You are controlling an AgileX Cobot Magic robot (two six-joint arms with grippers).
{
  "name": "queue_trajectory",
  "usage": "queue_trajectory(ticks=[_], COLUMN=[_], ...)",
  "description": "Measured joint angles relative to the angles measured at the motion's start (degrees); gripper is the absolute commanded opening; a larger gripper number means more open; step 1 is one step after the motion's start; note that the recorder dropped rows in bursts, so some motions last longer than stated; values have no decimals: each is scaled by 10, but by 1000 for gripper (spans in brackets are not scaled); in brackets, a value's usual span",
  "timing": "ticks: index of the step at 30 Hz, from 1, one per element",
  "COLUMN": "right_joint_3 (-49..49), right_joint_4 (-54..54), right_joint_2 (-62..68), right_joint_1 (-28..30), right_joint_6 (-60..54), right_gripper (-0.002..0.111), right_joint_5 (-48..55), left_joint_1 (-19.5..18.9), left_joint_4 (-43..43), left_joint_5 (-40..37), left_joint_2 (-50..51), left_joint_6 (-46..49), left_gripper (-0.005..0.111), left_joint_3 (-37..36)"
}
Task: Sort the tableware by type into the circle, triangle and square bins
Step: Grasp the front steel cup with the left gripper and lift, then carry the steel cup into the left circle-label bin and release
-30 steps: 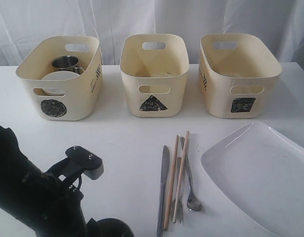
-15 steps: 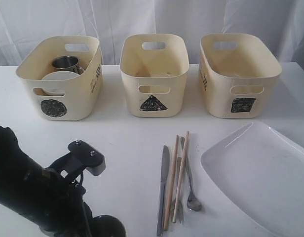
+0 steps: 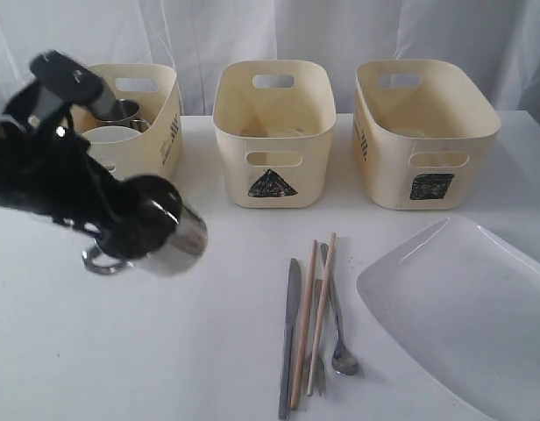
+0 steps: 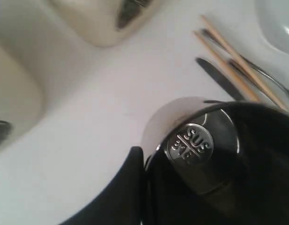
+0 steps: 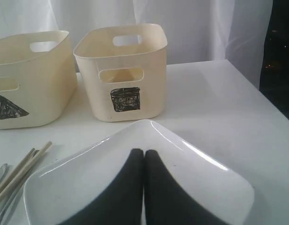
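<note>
Steel handled mug (image 3: 178,239), tilted, is pinched between the fingers of the left gripper (image 3: 130,219), airborne and short of the cream plastic circle tub (image 3: 160,132) beyond them. Smooth steel might slip free. The right gripper (image 5: 143,187) has its fingers pressed together.

I work over a white table (image 3: 235,351), matt and plain, that runs from the near edge back to a white curtain (image 3: 340,35). Soft grey shadows lie on the tabletop. The curtain hangs in loose vertical folds across the whole back; I cannot tell whether it touches the table's far edge or hangs just behind it. At the curtain's right end, beyond the table's far corner, I see a dark strip (image 5: 280,47) with a few dim specks of light in it, too blurred to make out.
</note>
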State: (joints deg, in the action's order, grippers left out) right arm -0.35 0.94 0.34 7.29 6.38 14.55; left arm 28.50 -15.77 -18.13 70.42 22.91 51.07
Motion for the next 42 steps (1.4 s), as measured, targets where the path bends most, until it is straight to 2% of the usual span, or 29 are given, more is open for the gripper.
queue_trajectory(ticks=[2, 4, 7, 16, 32, 42], right_joint_3=[0, 0, 0, 0, 0, 0], right_joint_4=[0, 0, 0, 0, 0, 0], right_joint_2=[0, 0, 0, 0, 0, 0], right_joint_1=[0, 0, 0, 0, 0, 0], right_joint_6=[0, 0, 0, 0, 0, 0], right_gripper=[0, 0, 0, 0, 0, 0], right_joint_5=[0, 0, 0, 0, 0, 0], left_joint_1=[-54, -82, -108, -155, -211, -213], left_joint_4=[12, 19, 21, 21, 40, 45], left_joint_5=[28, 52, 68, 97, 131, 120], left_joint_2=[0, 3, 21, 123, 316, 395], left_joint_6=[0, 0, 0, 13, 28, 30], left_gripper=[0, 0, 0, 0, 0, 0], left_joint_3=[27, 47, 83, 173, 319, 347])
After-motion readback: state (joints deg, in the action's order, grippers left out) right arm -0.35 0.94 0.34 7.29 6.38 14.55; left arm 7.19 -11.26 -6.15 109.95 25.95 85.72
